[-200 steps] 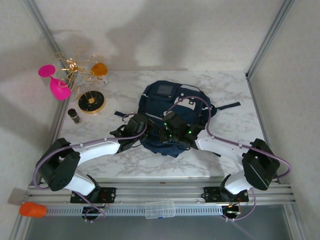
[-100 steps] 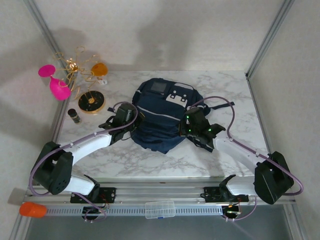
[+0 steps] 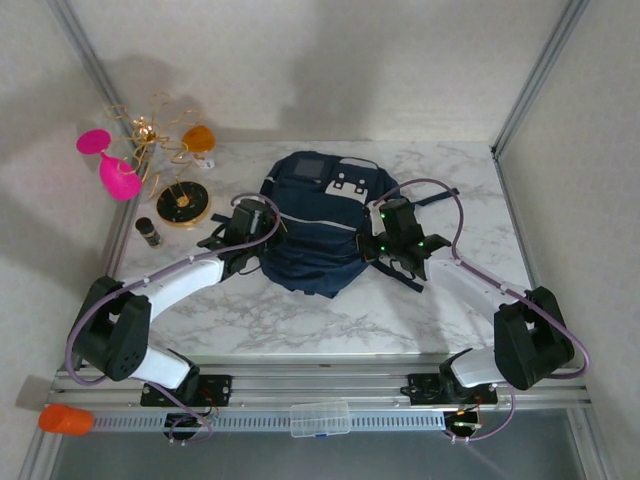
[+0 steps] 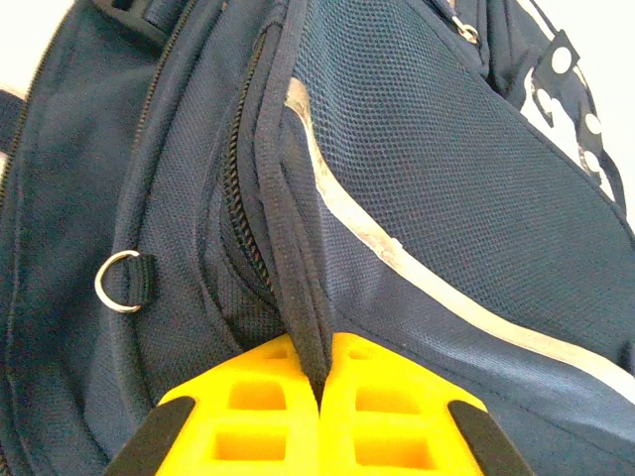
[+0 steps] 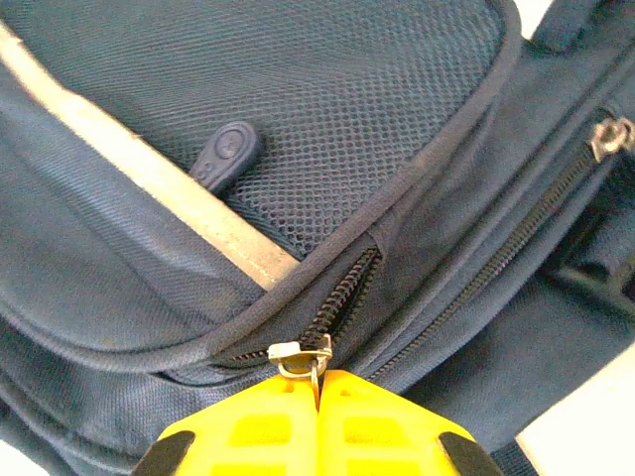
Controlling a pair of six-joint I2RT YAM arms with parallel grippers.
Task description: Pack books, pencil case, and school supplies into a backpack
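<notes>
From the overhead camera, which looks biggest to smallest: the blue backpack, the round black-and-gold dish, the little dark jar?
1. backpack, by far the largest
2. black-and-gold dish, clearly smaller
3. dark jar, smallest
All sit on the same table, so nearness hardly matters.

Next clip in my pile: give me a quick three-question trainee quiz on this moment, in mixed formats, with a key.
1. True or false: the left gripper is shut on a fold of the backpack.
2. What is the right gripper pinching? A) a shoulder strap B) the metal zipper pull C) a book
3. Fill in: the small dark bottle stands nearer the ___ arm.

Key: 1 true; 2 B; 3 left.
</notes>
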